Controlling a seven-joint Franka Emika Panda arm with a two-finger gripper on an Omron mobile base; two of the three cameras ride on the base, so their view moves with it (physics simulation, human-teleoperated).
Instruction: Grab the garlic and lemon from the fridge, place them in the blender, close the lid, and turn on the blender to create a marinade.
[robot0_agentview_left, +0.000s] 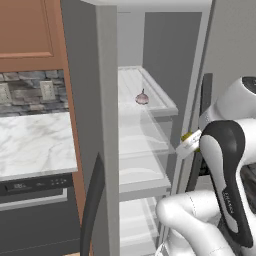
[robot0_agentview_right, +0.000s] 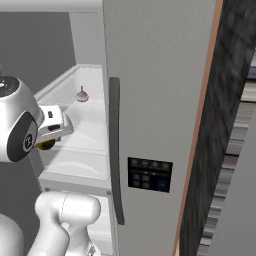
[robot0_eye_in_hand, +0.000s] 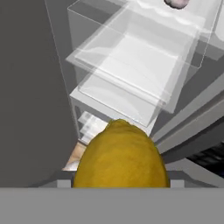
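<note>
The gripper (robot0_agentview_right: 50, 142) is clenching the lemon (robot0_eye_in_hand: 121, 156) just outside the fridge (robot0_agentview_left: 150, 107) — the garlic (robot0_agentview_left: 142, 98) is sitting on an upper shelf inside (well behind) — and, carrying out, the round fruit is risking slipping or clipping the door edge.

Marble counter (robot0_agentview_left: 35, 142), wooden cupboard (robot0_agentview_left: 27, 30)

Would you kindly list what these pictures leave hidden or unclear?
- Lemon: in the hand view its lower part is cut off at the bottom; in the right base view only a sliver shows under the arm.
- Tool fingers: partly hidden behind the lemon in the hand view.
- Garlic: clear on the fridge shelf; in the hand view, cut by the top edge.
</note>
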